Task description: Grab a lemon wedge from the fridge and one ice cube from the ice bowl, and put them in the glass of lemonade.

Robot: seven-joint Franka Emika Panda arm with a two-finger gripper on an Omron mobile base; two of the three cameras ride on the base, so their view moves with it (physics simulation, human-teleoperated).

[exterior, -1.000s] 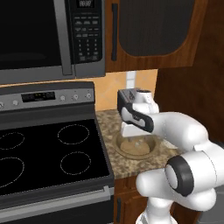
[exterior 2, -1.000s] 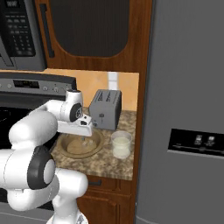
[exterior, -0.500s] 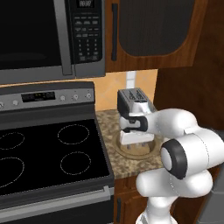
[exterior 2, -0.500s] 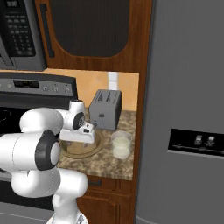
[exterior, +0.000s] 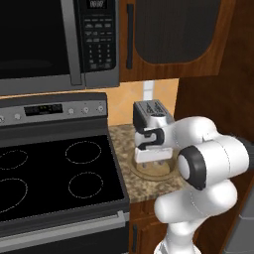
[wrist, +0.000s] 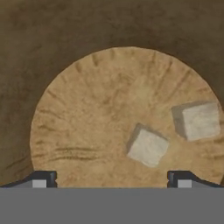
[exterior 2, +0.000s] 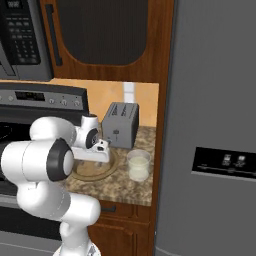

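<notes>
My gripper point(wrist: 111, 179) hangs open over the ice bowl point(wrist: 87, 113), a wide tan-brown bowl. Its fingertips point(wrist: 43, 178) stand wide apart with nothing between them. Two pale ice cubes lie on the bowl's floor: one ice cube point(wrist: 148, 147) sits between the tips and a little ahead, and another point(wrist: 200, 120) lies further right. From the base, the gripper point(exterior: 150, 161) point(exterior 2: 95, 161) points down just above the bowl point(exterior: 159, 172) point(exterior 2: 92, 172). The glass of lemonade point(exterior 2: 138, 165) stands right of the bowl. The fridge point(exterior 2: 215, 115) has its doors shut. The lemon wedge is out of view.
A grey toaster point(exterior: 150, 112) point(exterior 2: 120, 125) stands close behind the bowl. A black stove top point(exterior: 54, 168) borders the narrow speckled counter point(exterior 2: 120, 187) on the left, with a microwave point(exterior: 54, 39) above it. The fridge side closes the counter on the right.
The hand has come down and in over the bowl, from toaster height to just above its rim. The elbow has risen. Bowl, glass and toaster stay put.
</notes>
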